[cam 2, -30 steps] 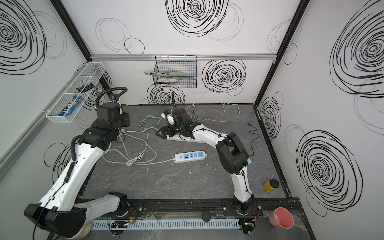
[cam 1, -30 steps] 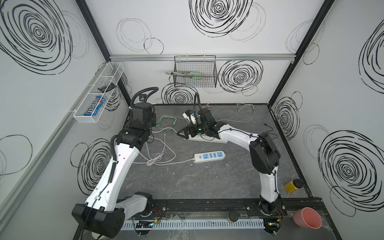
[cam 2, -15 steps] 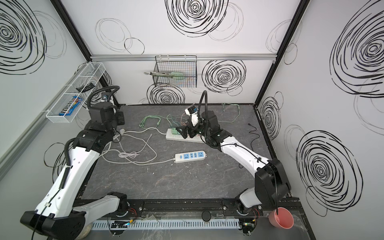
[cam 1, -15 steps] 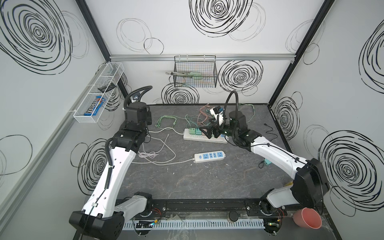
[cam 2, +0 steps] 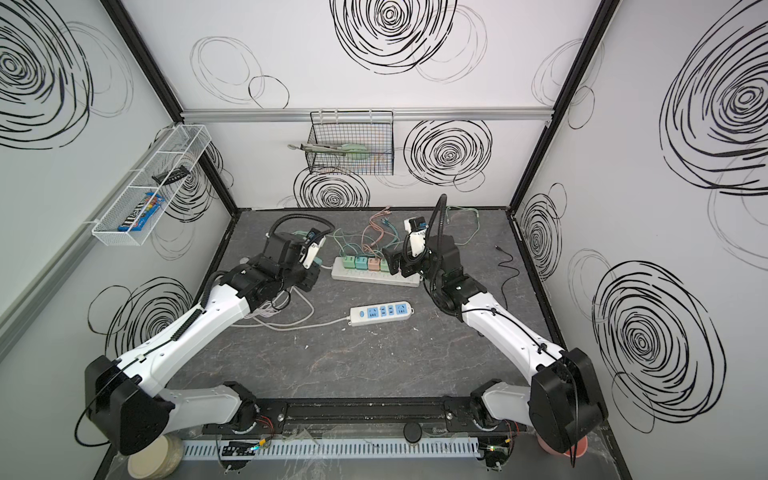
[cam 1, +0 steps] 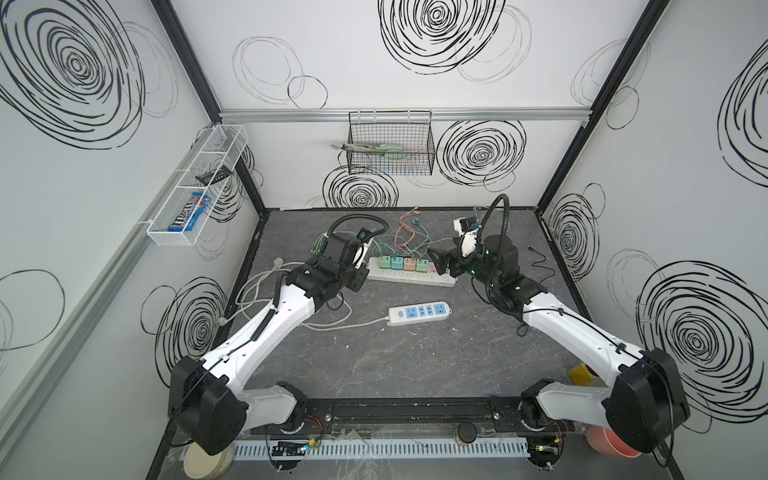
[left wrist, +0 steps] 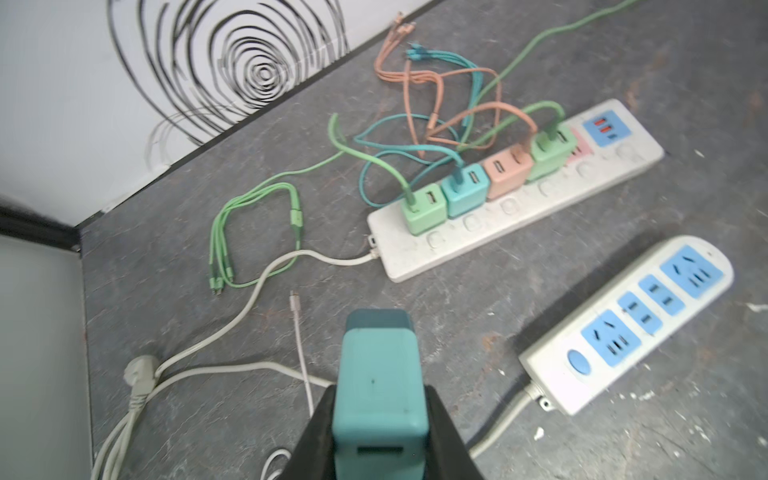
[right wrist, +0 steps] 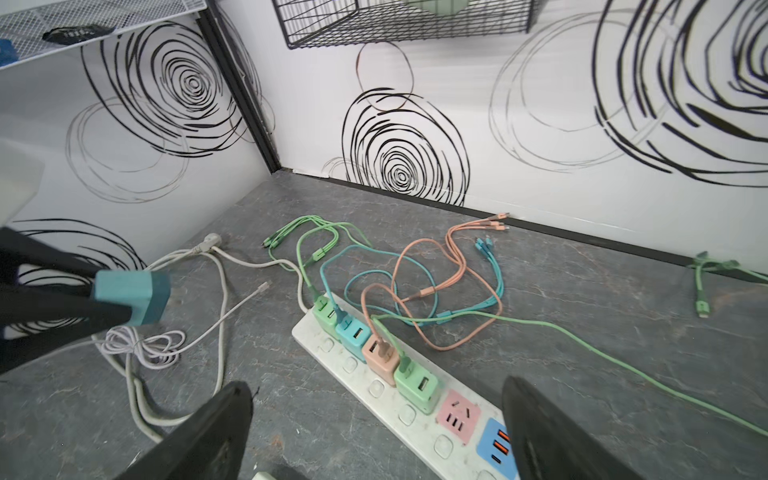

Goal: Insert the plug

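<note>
The plug [left wrist: 380, 386] is a teal charger cube, and my left gripper [left wrist: 380, 392] is shut on it, holding it above the floor. In the right wrist view the plug [right wrist: 133, 297] hangs left of the long white power strip [right wrist: 376, 392], prongs facing the strip. That strip [cam 1: 415, 279] carries several coloured charger cubes, and a pink socket [right wrist: 459, 415] beside them is free. In both top views my left gripper [cam 1: 360, 272] [cam 2: 316, 266] is at the strip's left end. My right gripper [right wrist: 376, 388] [cam 1: 440, 262] stands open over the strip's right end.
A shorter strip with blue sockets [cam 1: 419, 313] [left wrist: 627, 328] lies nearer the front. Green, teal and orange cables [right wrist: 436, 282] tangle behind the long strip. White cords [right wrist: 137, 345] coil on the left. A wire basket [cam 1: 390, 149] hangs on the back wall.
My left arm has swung right, bringing the plug to the long strip's left end. My right gripper has drawn back rightwards along the strip to its right end, staying open.
</note>
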Robot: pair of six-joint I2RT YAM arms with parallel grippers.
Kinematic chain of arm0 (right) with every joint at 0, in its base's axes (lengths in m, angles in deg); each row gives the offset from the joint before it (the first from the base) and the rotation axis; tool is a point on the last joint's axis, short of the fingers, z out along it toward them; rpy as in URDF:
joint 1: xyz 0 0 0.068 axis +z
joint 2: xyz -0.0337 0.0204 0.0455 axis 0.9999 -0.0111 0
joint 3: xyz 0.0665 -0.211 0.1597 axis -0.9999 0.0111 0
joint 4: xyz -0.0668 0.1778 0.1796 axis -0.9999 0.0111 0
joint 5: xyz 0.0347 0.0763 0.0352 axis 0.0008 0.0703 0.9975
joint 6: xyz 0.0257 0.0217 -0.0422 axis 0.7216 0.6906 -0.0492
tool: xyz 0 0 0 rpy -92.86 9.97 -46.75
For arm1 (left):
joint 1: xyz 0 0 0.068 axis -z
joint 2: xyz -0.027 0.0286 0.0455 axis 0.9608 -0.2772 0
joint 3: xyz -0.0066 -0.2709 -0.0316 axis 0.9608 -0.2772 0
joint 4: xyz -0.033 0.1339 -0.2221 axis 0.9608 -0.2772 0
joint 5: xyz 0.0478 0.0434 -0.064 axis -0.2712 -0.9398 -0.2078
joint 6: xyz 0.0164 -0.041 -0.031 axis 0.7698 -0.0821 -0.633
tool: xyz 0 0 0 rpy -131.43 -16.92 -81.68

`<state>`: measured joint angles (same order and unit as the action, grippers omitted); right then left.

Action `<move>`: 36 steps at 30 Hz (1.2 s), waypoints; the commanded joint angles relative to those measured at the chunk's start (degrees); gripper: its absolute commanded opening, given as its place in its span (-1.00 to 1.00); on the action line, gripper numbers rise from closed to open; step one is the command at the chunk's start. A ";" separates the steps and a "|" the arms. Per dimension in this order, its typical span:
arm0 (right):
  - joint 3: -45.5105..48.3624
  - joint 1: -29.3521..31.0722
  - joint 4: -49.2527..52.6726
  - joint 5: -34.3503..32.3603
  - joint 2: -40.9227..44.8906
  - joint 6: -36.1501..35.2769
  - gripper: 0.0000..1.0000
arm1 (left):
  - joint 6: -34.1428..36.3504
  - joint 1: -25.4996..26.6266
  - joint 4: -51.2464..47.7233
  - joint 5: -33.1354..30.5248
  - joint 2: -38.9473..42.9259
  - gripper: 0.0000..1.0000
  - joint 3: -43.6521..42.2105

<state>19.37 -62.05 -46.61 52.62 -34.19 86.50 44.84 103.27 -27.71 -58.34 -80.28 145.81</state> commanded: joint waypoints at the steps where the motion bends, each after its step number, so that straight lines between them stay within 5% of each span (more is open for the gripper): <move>1: 1.41 -1.96 -0.70 -0.43 1.62 2.69 0.95 | 5.70 3.90 2.07 3.08 -1.17 -1.00 -0.71; 13: 4.13 -3.32 -0.04 1.12 4.88 1.45 0.95 | 16.85 14.49 -2.77 6.88 -9.92 -1.00 2.45; 23: 3.90 -4.98 2.56 0.07 5.69 2.48 0.95 | 22.59 16.70 -8.69 9.22 -17.94 -1.00 8.61; 30: 6.60 -13.08 4.03 2.75 8.47 10.25 0.95 | 26.26 17.46 -14.29 10.06 -23.41 -1.00 14.73; 36: 10.83 -22.22 2.20 12.24 9.62 16.60 0.95 | 29.78 19.34 -20.07 6.48 -29.57 -1.00 20.21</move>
<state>28.53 -82.18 -43.86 59.26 -25.54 98.61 71.05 121.48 -43.38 -50.30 -107.90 163.60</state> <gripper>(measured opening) 0.975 0.295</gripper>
